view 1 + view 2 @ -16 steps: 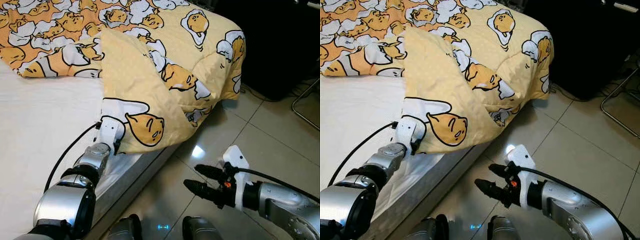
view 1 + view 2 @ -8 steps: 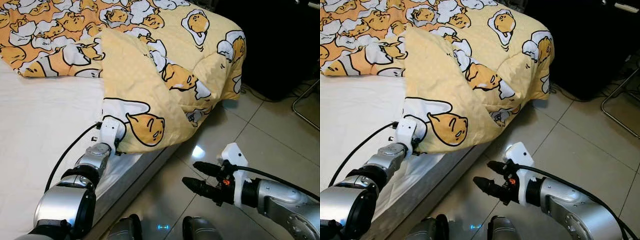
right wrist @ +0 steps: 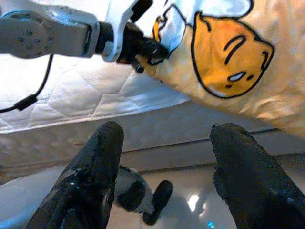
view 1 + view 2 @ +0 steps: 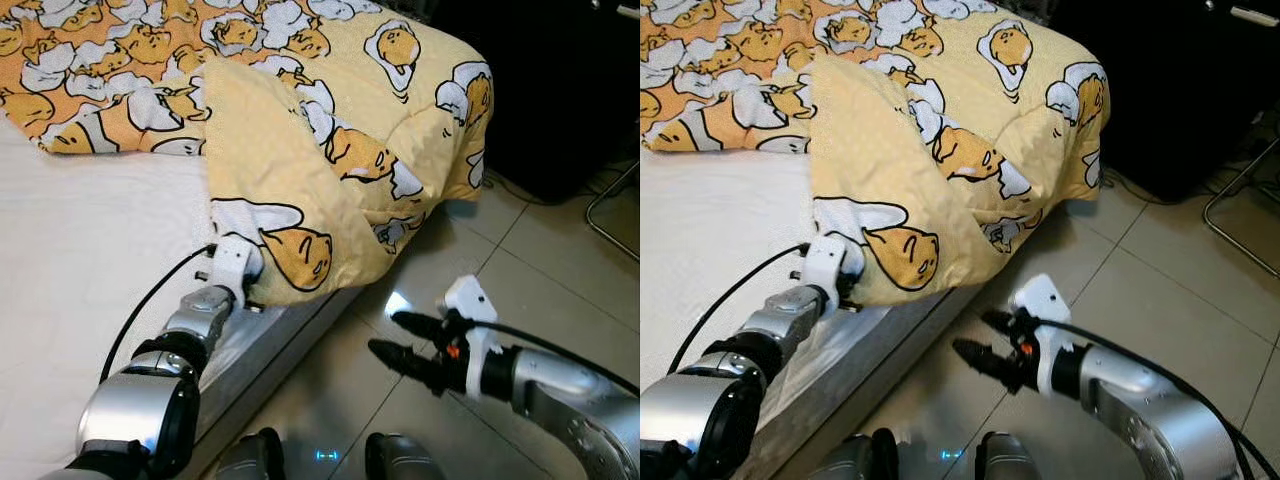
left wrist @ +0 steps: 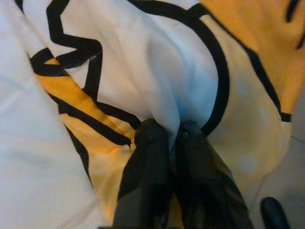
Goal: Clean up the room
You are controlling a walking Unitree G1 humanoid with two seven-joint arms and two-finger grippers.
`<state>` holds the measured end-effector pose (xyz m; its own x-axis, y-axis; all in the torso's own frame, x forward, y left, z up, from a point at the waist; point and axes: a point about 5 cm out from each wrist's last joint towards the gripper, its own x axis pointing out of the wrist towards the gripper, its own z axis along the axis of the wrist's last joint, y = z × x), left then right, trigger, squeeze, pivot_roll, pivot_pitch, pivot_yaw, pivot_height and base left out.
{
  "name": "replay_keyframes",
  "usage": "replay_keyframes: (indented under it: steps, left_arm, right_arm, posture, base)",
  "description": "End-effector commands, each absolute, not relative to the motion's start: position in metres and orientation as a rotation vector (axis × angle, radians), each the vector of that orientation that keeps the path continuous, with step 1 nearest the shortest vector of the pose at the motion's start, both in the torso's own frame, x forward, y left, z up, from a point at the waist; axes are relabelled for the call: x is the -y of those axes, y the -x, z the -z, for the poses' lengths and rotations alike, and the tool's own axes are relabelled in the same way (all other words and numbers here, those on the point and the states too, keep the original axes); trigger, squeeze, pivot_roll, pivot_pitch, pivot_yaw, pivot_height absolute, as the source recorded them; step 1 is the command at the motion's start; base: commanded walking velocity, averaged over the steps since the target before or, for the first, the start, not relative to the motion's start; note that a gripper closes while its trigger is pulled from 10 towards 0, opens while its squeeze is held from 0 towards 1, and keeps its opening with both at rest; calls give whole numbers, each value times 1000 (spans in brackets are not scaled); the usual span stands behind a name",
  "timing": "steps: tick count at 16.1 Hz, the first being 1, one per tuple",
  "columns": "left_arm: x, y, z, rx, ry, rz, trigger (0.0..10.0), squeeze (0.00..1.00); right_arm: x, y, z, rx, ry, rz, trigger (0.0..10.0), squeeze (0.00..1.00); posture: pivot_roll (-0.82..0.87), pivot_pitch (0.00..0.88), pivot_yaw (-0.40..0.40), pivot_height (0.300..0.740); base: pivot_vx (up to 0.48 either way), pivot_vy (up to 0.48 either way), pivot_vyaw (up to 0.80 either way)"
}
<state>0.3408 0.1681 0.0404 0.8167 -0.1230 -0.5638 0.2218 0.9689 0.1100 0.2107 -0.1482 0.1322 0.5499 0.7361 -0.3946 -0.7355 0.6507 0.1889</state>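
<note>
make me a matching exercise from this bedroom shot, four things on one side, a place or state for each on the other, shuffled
Things:
1. left hand
2. right hand
3. yellow duvet
4. white mattress

Places or states:
A. open, over the tiled floor beside the bed
B. bare, under the left arm
C. shut on a fold of cloth
D. bunched up, hanging over the bed's edge

Pairs: 1-C, 2-A, 3-D, 4-B

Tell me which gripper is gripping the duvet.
The left gripper: its fingers are pinched shut on the duvet edge at the bed side. The right gripper hovers open over the floor, holding nothing.
</note>
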Motion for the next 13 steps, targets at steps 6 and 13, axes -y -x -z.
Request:
replay_keyframes:
  steps: [6, 13]
  left_arm:
    - [-162, -332, -31, -576, -183, 291, 0, 0]
    - [-98, -255, 27, -768, -283, 902, 0, 0]
  right_arm:
    - [144, -224, -126, -433, -1, -864, 10000, 0]
    - [153, -230, -122, -406, 27, -807, 10000, 0]
  posture:
    - [-252, 108, 62, 740]
    - [-211, 81, 69, 740]
  base:
    - [0, 0, 0]
    - [0, 0, 0]
